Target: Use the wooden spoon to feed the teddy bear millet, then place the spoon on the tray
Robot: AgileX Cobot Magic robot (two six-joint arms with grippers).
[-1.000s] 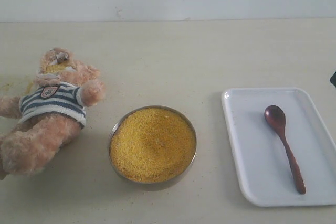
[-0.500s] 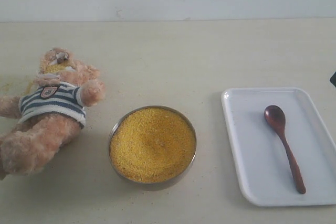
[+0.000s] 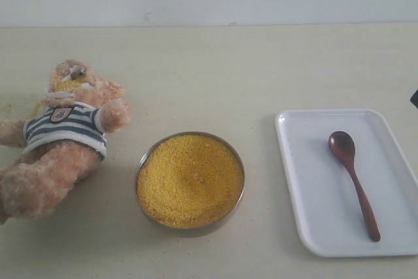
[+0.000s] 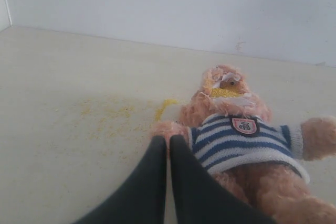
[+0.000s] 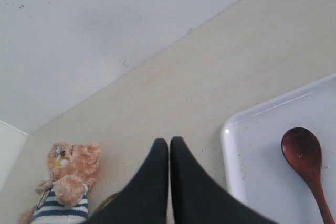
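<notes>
wooden spoon [image 3: 353, 181] on tray [image 3: 307, 174] — untouched

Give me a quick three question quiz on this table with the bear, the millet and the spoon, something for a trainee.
1. True or false: the wooden spoon lies on the tray.
2. In the exterior view, the millet sits: A) between the teddy bear and the tray; B) on the tray; C) behind the bear.
3. Fill in: the left claw and the right claw are both ____ (open or shut).
Key: 1 true; 2 A; 3 shut.
</notes>
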